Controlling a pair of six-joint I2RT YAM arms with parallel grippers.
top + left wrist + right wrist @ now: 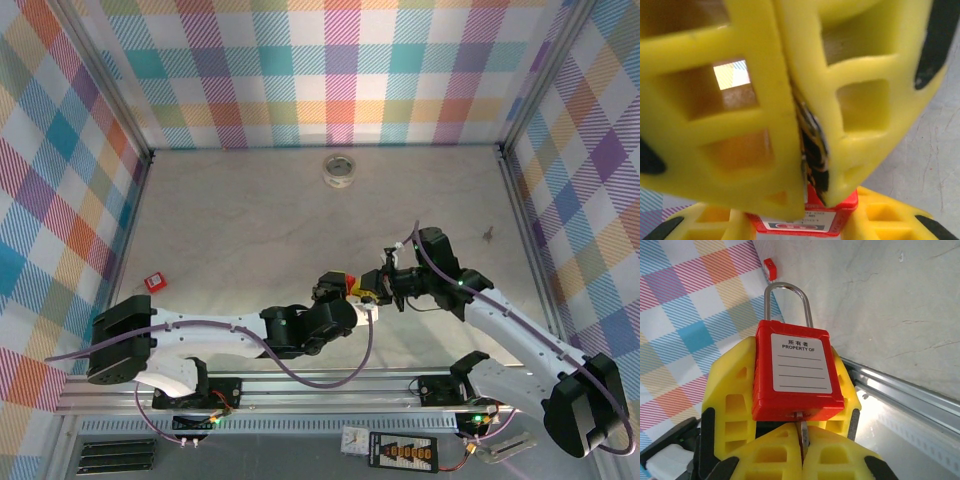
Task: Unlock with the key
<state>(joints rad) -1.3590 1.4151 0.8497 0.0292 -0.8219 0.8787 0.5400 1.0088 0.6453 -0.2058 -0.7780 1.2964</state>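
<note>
Looks about halfway to me: the left pincer (792,360) is clamped on the sides of the red plastic padlock with the white label (800,390), holding it up off the grey desk (890,300). The right pincer (812,197) is squeezed tight on the tiny silvery metal key (802,432), with its blade poking into the padlock's underside. The steel shackle (790,295) looks seated on both legs, so I'd say the turn and the pop-open are what's left.

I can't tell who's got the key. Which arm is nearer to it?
Right. The right tool pinches the key, whose tip meets the underside of the red padlock. The left tool grips that padlock's body, just beyond the key.
</note>
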